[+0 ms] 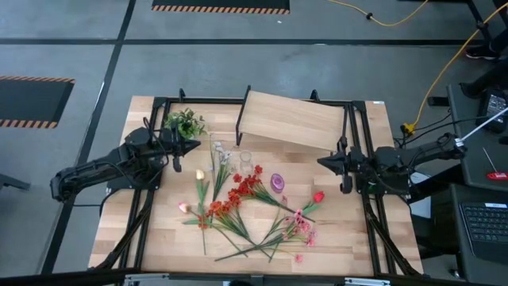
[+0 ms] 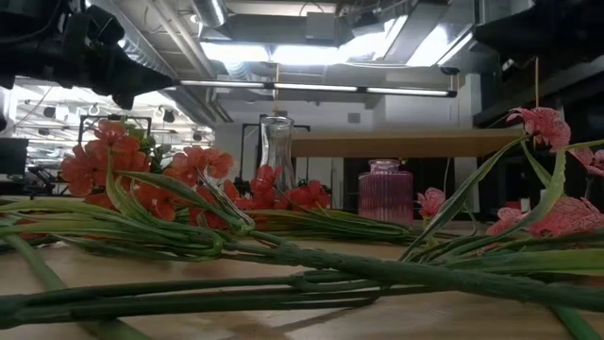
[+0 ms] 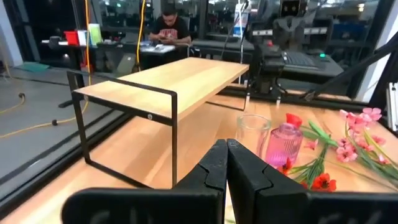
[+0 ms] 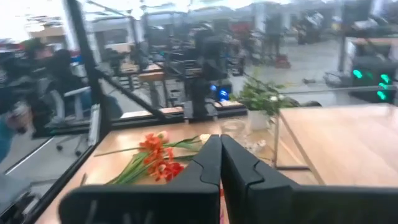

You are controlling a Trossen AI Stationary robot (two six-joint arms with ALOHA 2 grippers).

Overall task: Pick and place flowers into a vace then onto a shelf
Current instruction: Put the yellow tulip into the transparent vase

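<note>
Lying loose across the bench (image 1: 159, 238), the flowers (image 1: 238, 202) sprawled before a clear vase (image 1: 245, 161) and the shelf (image 1: 294, 121), while the left pincer (image 1: 193, 145) and right pincer (image 1: 322, 161) hovered closed together and empty at either side.

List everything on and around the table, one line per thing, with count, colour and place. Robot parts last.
flowers: many loose stems, red, orange, pink, white, pale yellow; spread across the table's middle and front.
clear vase: one, glass; upright behind the flowers.
pink vase: one, ribbed; right of the clear vase.
shelf: one, light wood, black legs; table's back.
green tuft: one; back left.
person: one, seated beyond the table.
left claw: shut, empty, left side.
right claw: shut, empty, right side.
</note>
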